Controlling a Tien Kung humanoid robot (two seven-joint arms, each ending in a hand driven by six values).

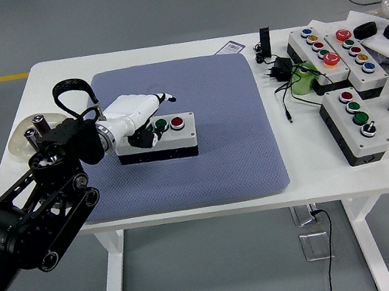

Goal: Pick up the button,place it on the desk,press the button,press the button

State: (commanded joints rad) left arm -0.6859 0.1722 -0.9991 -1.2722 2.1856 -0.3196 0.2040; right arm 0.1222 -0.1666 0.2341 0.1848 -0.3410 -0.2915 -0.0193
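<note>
A small white-topped button box (167, 139) with black sides lies on the blue-grey mat (213, 165), left of the mat's middle. A green button (160, 126) and a red button (177, 122) show on its top. My left hand (145, 112), white with dark joints, hovers over the box's left end, its fingers relaxed and holding nothing. The hand hides the left part of the box top. The red button lies just right of the hand and is uncovered; the thumb tip partly covers the green one. My right arm does not show.
A clear dish (29, 139) with batteries sits at the table's left edge, behind my left arm. Three larger button boxes (355, 122) stand at the right, with a black plug and cable (279, 71) and a green object (303, 79) beside them.
</note>
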